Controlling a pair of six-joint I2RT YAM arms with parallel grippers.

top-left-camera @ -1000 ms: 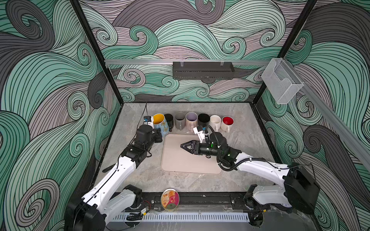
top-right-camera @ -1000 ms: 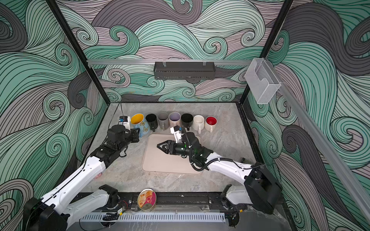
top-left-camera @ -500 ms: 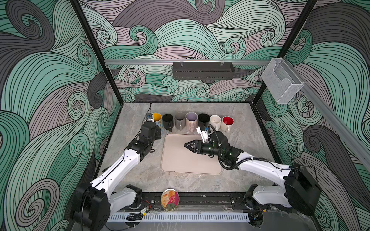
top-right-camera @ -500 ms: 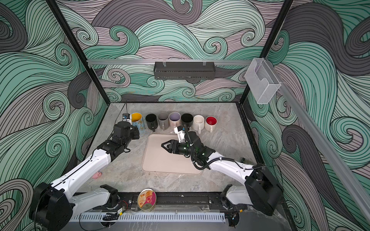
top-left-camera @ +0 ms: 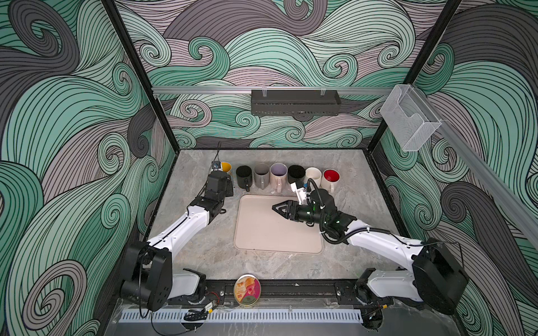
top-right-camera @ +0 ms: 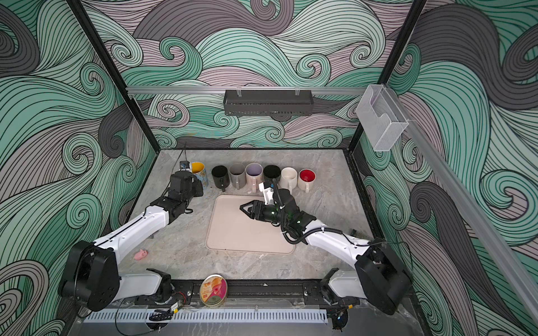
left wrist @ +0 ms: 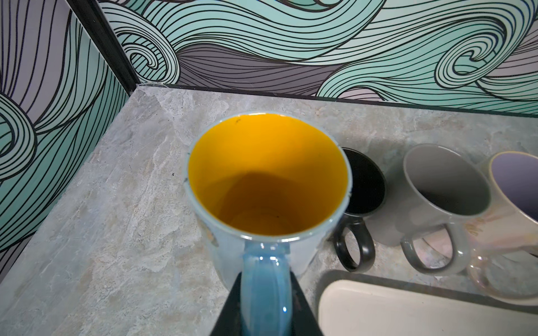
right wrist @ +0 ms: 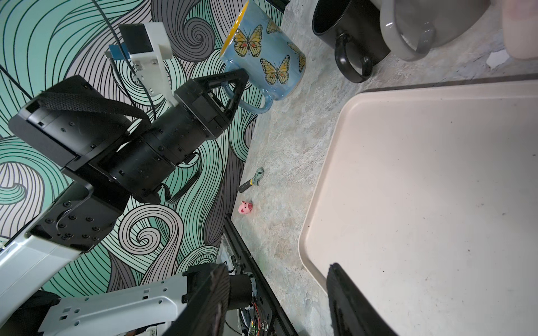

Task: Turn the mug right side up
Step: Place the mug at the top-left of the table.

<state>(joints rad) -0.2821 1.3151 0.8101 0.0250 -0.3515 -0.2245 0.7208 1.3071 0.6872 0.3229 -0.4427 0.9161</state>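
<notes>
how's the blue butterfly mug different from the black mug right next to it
The glossy blue butterfly mug with a yellow inside is patterned; the plain black ceramic mug beside it is black inside and out. The left end effector is shut on the butterfly mug's handle; the black mug stands free, untouched. Both are mouth up, handles pointing roughly the same way.

We move the mug up the frame with our left gripper, to the left end of the row.
</notes>
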